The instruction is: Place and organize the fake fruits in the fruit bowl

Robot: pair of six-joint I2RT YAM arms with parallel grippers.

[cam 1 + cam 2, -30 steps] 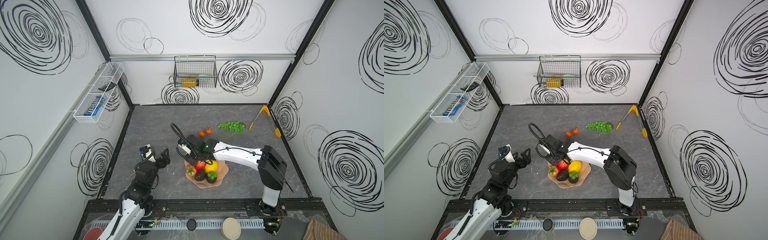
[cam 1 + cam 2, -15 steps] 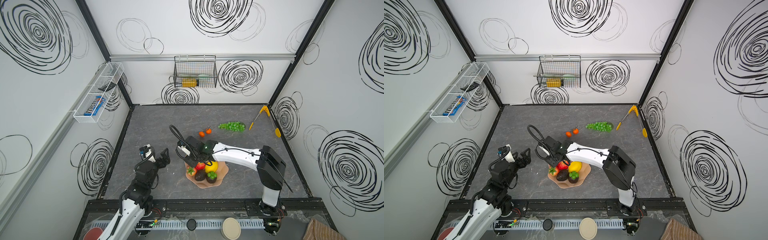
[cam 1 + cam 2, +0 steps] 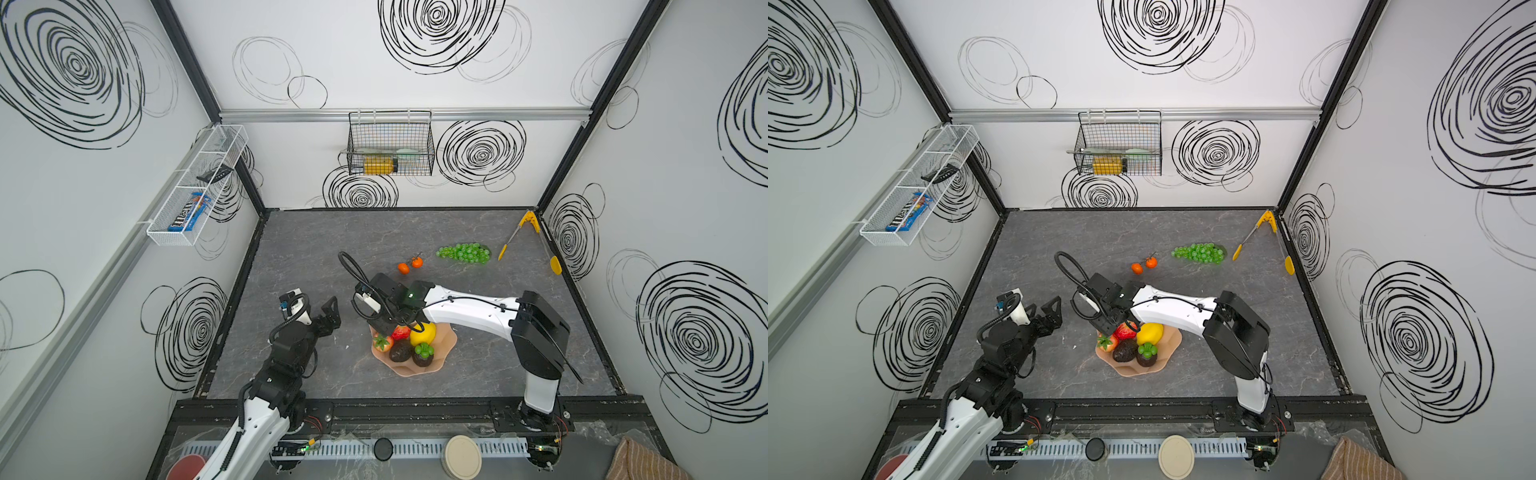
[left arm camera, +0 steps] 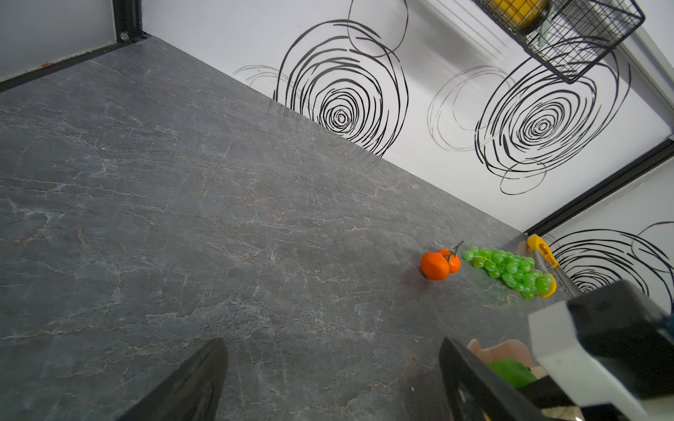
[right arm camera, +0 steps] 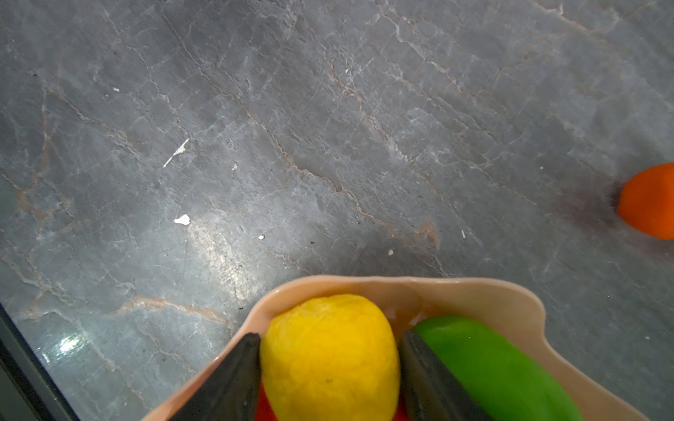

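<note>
— Peach-pink and wavy-rimmed, the fruit bowl (image 3: pixel 445 337) sits toward six o'clock on the grey table (image 3: pixel 307 249). How much have we got into it?

— Most of the pile, we judge. In both top views we see a big yellow fruit (image 3: pixel 424 332), a red one (image 3: pixel 400 332), a strawberry (image 3: pixel 382 341), a dark avocado (image 3: pixel 400 352) and another dark fruit with a green top (image 3: pixel 424 356) packed together in the bowl.

— And our right gripper (image 5: pixel 328 339)?

— It is down over the bowl's eleven o'clock edge. In the right wrist view its jaws stand on either side of a yellow lemon (image 5: pixel 328 368), flush against it, with a green fruit (image 5: pixel 492 364) just beside. The lemon looks seated in the bowl, but we cannot tell whether the fingers (image 5: pixel 233 379) are pressing it or letting go.

— The left gripper (image 4: pixel 331 344)?

— At nine o'clock from the bowl, apart from it, jaws spread wide with nothing between them.

— What is left for us?

— Two small oranges (image 3: pixel 409 265), a small gap between them, at twelve o'clock from the bowl, and the green grape bunch (image 3: pixel 463 252) at about one o'clock, both well outside it. The yellow-tipped tongs (image 3: pixel 517 235) beyond the grapes are none of our business. So we reckon two more trips, then some tidying.
</note>
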